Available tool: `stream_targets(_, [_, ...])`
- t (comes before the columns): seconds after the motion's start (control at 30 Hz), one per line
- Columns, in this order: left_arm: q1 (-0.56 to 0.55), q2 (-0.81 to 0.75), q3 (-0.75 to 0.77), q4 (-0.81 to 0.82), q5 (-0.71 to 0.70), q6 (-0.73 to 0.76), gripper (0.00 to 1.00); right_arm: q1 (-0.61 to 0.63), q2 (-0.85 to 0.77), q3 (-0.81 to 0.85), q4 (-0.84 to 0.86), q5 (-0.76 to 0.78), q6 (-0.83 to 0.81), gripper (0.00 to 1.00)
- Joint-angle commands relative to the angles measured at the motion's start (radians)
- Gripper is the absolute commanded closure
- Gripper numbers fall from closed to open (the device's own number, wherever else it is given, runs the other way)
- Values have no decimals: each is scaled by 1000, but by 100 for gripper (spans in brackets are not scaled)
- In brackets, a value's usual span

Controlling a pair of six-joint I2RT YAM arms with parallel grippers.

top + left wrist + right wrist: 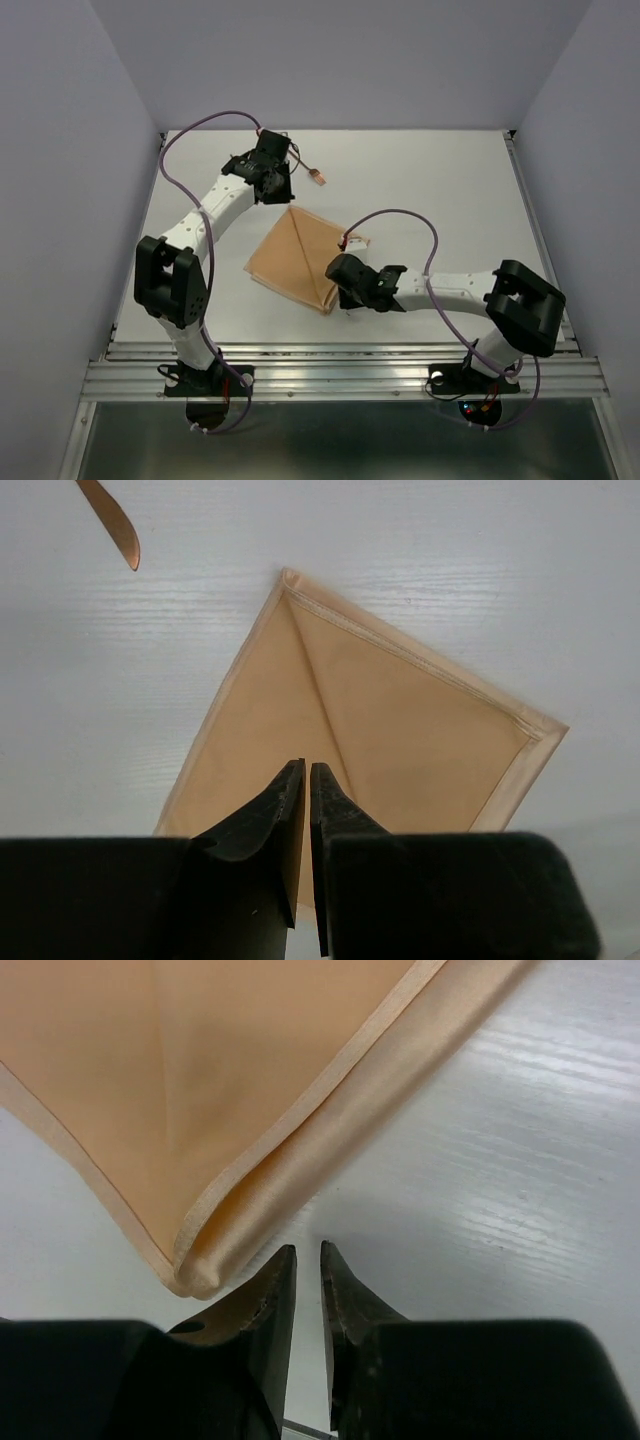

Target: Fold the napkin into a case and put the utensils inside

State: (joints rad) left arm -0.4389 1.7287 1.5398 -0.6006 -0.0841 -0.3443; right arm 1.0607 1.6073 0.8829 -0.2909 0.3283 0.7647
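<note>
Starting at the near edge, we see ribbed metal rails (340,365) running along the front of the white table (440,200), whose surface shows a fine wood-grain texture in the wrist views.

Just beyond the rails, the right gripper (308,1250) hovers low at the near right corner of the napkin (300,255). Its black fingers (270,1295) taper to points. They stand barely parted, with a thin slit between them and nothing in it. In front of those tips, the napkin's corner is a soft, rounded fold of tan cloth with a slight satin sheen and a flat hemmed border. It lies just beside the tips, and we cannot tell whether it touches them.

The napkin lies flat at mid-table as a folded diamond of peach-tan layers. A straight crease runs from its far corner toward its near one.

Farther back and to the left, the left gripper (306,770) hangs past the napkin's far corner. Its dark, wedge-shaped jaws are almost together and grip nothing.

Just right of it, on the bare table, lies a thin reddish-brown utensil (316,177) with a small paler head. The left wrist view also catches a smooth, coppery, rounded tip (120,530). We cannot tell whether that is the same piece.
</note>
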Motion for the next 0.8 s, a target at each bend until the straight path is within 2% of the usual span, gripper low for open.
stream_targets(0.0, [-12, -73, -26, 2, -11, 27, 81, -13, -121, -13, -16, 118, 21, 77])
stream_targets(0.13, [-90, -73, -87, -8, -92, 24, 77, -108, -207, -80, -79, 144, 36, 75])
stream_targets(0.2, [-155, -78, -115, -4, -115, 15, 71, -168, -271, -142, -82, 121, 41, 74])
stream_targets(0.23, [-175, -80, -142, -2, -127, -4, 68, -235, -297, -165, -82, 92, 47, 74])
stream_targets(0.27, [-197, -80, -158, 1, -128, -12, 68, -266, -323, -185, -80, 78, 47, 74])
stream_targets(0.47, [-398, -64, -251, 2, -193, -73, 64, -444, -507, -269, -82, 23, 10, 62])
stream_targets(0.57, [-490, -49, -279, -2, -236, -97, 57, -484, -540, -279, -85, -2, -13, 55])
stream_targets(0.77, [-641, 9, -317, -7, -313, -143, 57, -530, -527, -269, -96, -23, -33, 52])
